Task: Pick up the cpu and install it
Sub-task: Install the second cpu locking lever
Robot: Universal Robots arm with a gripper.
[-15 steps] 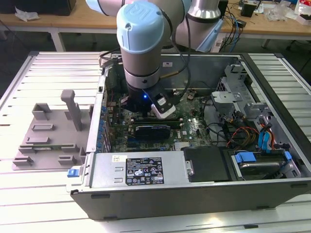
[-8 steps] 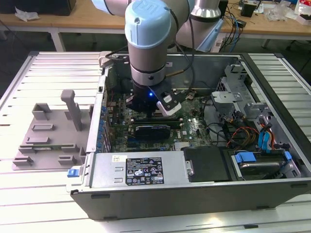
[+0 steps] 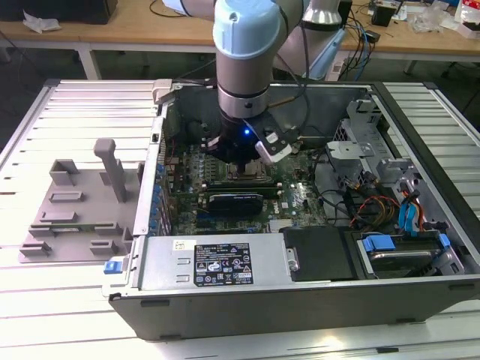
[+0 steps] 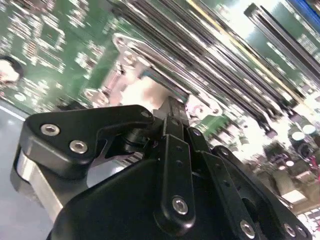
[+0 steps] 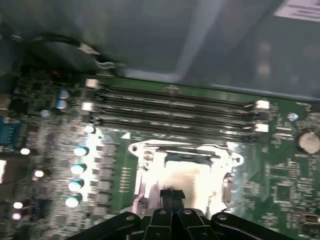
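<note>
A: Claw [image 5: 172, 196] state?
B: Fingers clenched together, tips low over the socket [image 5: 182, 172] on the motherboard [image 3: 300, 196] inside the open computer case [image 3: 300, 300].
A: The cpu [image 5: 187, 177]?
B: Bright silver square lying in the socket frame, just under the fingertips.

we see the cpu [image 5: 186, 176] as a flat, bright silver square, glare washing out its top. it lies level inside the metal-framed socket [image 5: 145, 155] on the green motherboard [image 5: 290, 185], just beside the long memory slots [image 5: 175, 107]. in the second wrist view its pale face [image 4: 147, 92] shows tilted.
</note>
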